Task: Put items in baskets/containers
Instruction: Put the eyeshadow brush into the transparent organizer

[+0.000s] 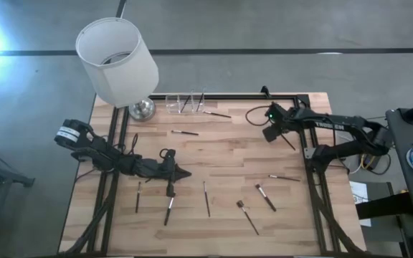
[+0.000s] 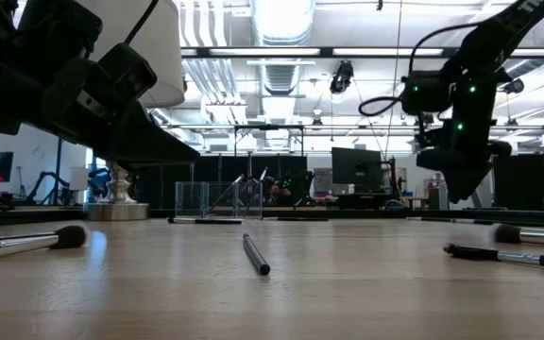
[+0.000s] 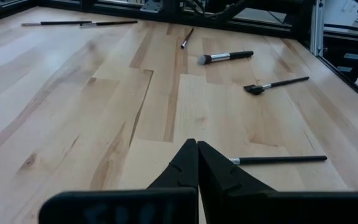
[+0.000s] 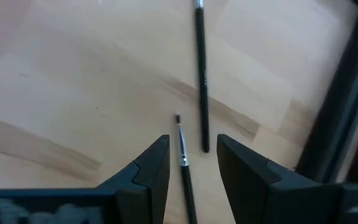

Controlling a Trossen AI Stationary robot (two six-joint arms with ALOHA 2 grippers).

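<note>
Several thin brushes lie scattered on the wooden table, among them a brush (image 1: 185,132), a brush (image 1: 206,198) and a brush (image 1: 265,197). The clear holder (image 1: 185,102) stands near the far edge with a few brushes leaning in it; in the low view the holder (image 2: 220,198) shows far back. My left gripper (image 1: 183,173) is shut and hovers over the near middle of the table. My right gripper (image 1: 274,131) is open and raised (image 2: 461,184) near the right rail. A thin brush (image 4: 182,155) shows between its fingers, touching neither; another thin brush (image 4: 201,81) lies beside it.
A white lamp (image 1: 117,61) with a silver foot (image 1: 142,109) stands at the far left corner, beside the holder. Black frame rails (image 1: 310,179) run along the table's sides. Open wood lies in the table's middle (image 1: 228,158).
</note>
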